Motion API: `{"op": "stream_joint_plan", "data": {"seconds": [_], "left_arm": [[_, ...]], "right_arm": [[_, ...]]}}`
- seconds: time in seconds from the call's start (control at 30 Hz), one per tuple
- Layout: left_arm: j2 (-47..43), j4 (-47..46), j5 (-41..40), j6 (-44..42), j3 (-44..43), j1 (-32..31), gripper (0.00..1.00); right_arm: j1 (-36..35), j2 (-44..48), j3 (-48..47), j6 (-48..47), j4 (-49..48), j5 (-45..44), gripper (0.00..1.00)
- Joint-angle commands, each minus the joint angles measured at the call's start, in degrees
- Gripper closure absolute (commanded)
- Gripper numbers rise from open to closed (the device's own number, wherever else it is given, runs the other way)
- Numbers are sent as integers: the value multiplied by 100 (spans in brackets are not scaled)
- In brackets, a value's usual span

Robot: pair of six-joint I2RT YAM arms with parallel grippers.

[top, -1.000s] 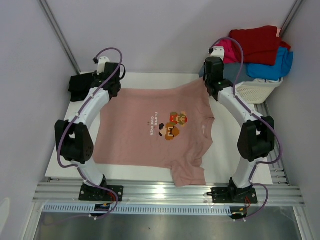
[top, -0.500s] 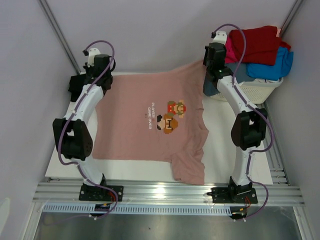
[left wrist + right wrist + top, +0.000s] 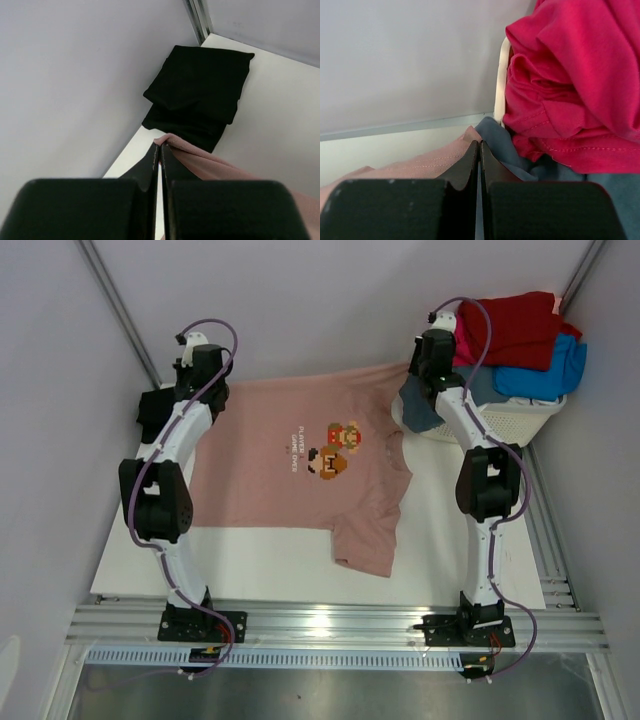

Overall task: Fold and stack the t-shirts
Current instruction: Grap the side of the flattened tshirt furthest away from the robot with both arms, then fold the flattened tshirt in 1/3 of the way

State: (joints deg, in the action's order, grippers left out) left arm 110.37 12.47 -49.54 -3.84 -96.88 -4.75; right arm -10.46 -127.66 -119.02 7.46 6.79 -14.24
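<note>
A dusty-pink t-shirt [image 3: 280, 480] with a pixel chest print lies spread on the white table [image 3: 440, 550], its far edge lifted. My left gripper [image 3: 160, 147] is shut on the pink t-shirt's far left corner [image 3: 172, 142], next to a folded black t-shirt [image 3: 200, 90] by the left wall. My right gripper [image 3: 479, 145] is shut on the pink shirt's far right corner [image 3: 470, 134], right beside the basket. In the overhead view both grippers, left [image 3: 205, 390] and right [image 3: 425, 375], are stretched to the back of the table.
A white laundry basket [image 3: 525, 418] stands at the back right, heaped with red [image 3: 510, 325], magenta [image 3: 575, 85], bright-blue [image 3: 545, 375] and slate-blue [image 3: 425, 410] t-shirts. Grey walls close in on the left, back and right. The slate-blue shirt hangs over the basket's side toward the table.
Both arms have stretched farther toward the back wall, dragging the pink t-shirt away from the near edge. Its near sleeve has slid up the table.
</note>
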Motion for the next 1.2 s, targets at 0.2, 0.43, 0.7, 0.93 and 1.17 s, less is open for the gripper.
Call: {"op": "stream_joint_plan", "data": {"seconds": [0.2,0.43,0.7,0.93,1.17], "left_arm": [[-621,-289,-293,58,650,89,100],[-1236,-96,-284,340,1530,54,100],[-2053,273,-179,998,2216,-130,100],[-2598,836,199,1833,2876,-307,100],[-2880,1389,199,2475,3307,-526,100]], "right_arm": [[-17,530,677,-69,-370,141,100],[-263,1348,1732,-262,-590,176,100],[-624,2288,3040,-263,-819,27,100],[-879,3184,4254,-158,-943,-298,100],[-940,3370,4984,1,-960,-527,100]]}}
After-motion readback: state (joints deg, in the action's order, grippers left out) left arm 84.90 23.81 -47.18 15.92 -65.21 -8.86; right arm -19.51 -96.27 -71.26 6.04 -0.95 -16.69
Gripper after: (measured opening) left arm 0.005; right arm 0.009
